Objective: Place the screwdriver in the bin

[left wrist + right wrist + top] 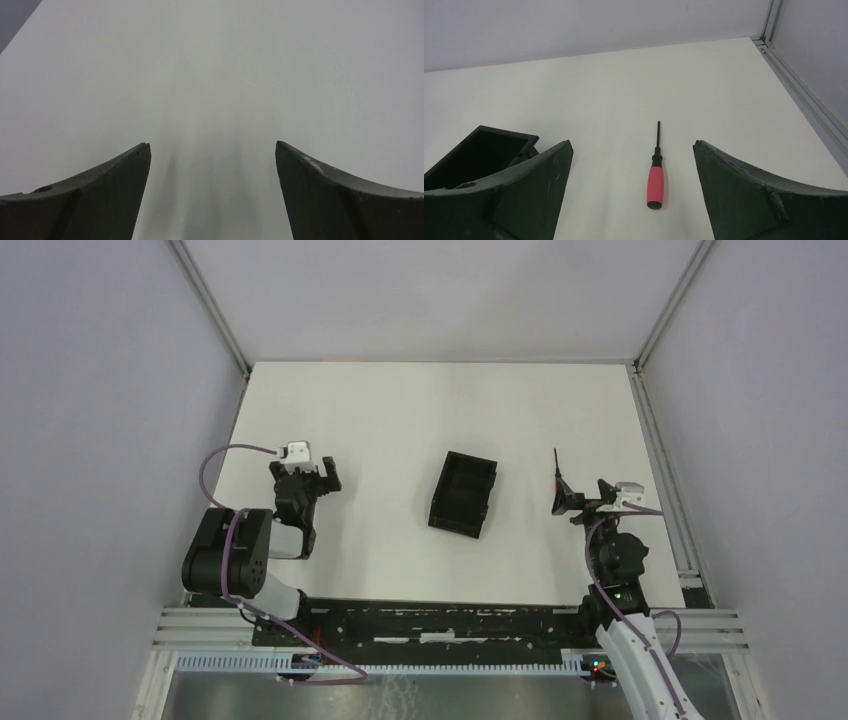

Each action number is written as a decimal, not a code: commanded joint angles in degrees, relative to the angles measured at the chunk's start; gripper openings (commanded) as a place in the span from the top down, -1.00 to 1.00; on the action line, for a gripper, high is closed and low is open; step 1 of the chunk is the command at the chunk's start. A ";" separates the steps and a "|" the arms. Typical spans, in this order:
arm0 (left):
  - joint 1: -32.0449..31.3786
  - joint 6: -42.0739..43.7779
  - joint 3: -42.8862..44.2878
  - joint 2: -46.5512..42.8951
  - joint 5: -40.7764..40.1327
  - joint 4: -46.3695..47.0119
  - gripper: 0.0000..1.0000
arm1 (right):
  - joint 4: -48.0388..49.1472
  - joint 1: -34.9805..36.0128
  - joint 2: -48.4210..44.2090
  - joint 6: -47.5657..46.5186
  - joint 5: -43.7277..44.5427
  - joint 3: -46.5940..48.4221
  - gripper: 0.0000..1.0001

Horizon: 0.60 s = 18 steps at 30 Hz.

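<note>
The screwdriver [655, 182] has a red handle and a thin black shaft. It lies on the white table between my right gripper's open fingers, shaft pointing away. In the top view only its shaft [556, 465] shows, ahead of the right gripper [563, 498]. The right gripper [632, 142] is open and empty, well above the table. The black bin [463, 495] stands open-topped at mid-table, left of the screwdriver; its corner shows in the right wrist view [479, 150]. My left gripper [328, 476] is open and empty at the left, and its wrist view [212, 145] shows only bare table.
The white table [400, 410] is walled by grey panels on three sides. A metal rail [660, 460] runs along its right edge, close to the right arm, and also shows in the right wrist view [804, 95].
</note>
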 commanded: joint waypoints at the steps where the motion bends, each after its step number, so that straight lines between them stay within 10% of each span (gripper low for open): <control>1: -0.21 0.94 0.26 0.20 -0.17 2.94 -1.00 | 1.85 -0.16 1.18 -0.11 0.34 -7.45 -0.96; 18: -0.18 0.93 0.26 0.22 -0.11 3.01 -1.00 | -21.58 -0.16 35.96 -7.08 5.62 25.56 -0.92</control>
